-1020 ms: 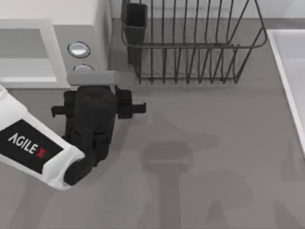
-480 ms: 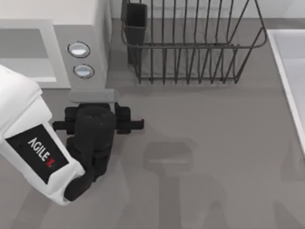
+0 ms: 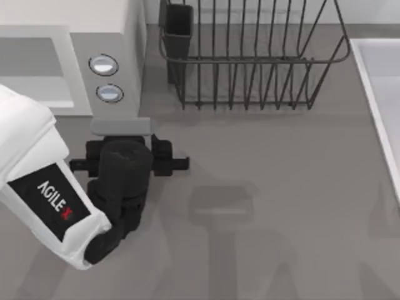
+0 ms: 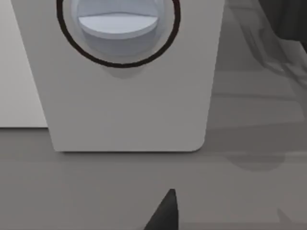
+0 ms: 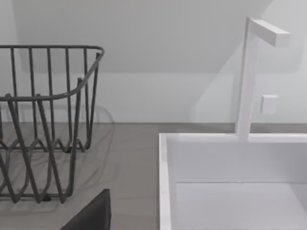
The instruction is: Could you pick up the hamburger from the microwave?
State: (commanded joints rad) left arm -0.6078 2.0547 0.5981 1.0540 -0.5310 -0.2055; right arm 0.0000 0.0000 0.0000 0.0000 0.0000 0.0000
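Before microwave [image 3: 69, 59] panel — left tool [image 3: 122, 132], grip state unclear; wire rack [image 3: 250, 56] right.

The microwave [image 3: 75, 69] fills the table's [image 3: 281, 206] back left, the wire rack [image 3: 250, 62] just beside it. The sink [image 3: 381, 94] blocks the right edge. Centre and front lie open.

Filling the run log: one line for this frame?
left gripper: in front of microwave button panel, off the cavity | hamburger: not grasped | right arm: parked near wire rack and sink

White AgileX-marked arm [image 3: 37, 187], black wrist
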